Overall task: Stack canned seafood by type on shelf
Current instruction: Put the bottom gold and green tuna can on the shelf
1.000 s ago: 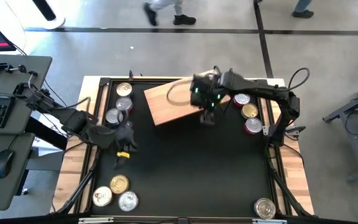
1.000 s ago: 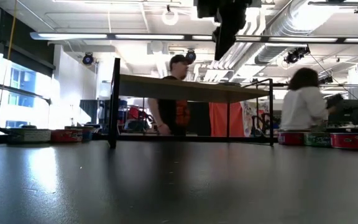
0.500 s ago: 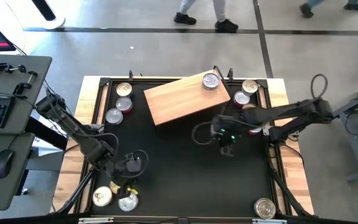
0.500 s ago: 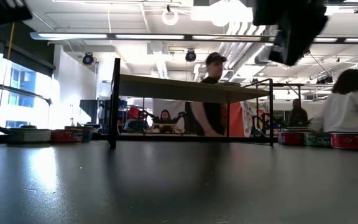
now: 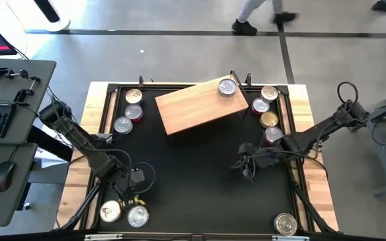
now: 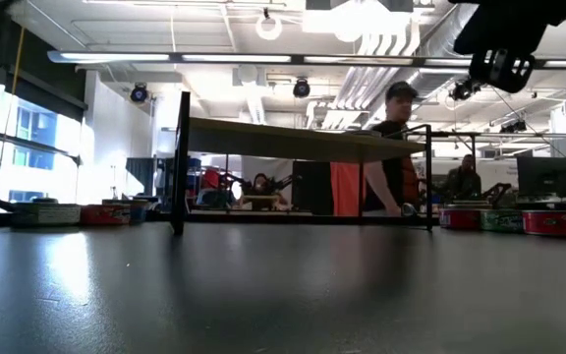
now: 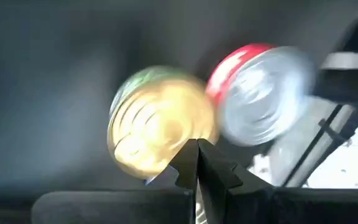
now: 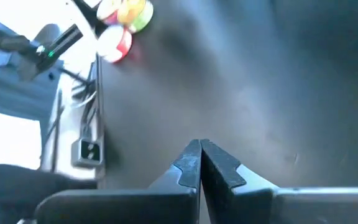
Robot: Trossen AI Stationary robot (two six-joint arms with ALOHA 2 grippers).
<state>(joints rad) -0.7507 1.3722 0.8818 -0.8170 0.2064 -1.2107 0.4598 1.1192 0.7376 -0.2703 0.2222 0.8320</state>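
One silver-lidded tin (image 5: 227, 87) sits on the shelf (image 5: 200, 106). The left gripper (image 5: 138, 182), fingers pressed together, hovers by the near-left tins (image 5: 138, 215); it should spread before descending on a matching lid. The right gripper (image 5: 246, 165) hangs empty, pressed together.
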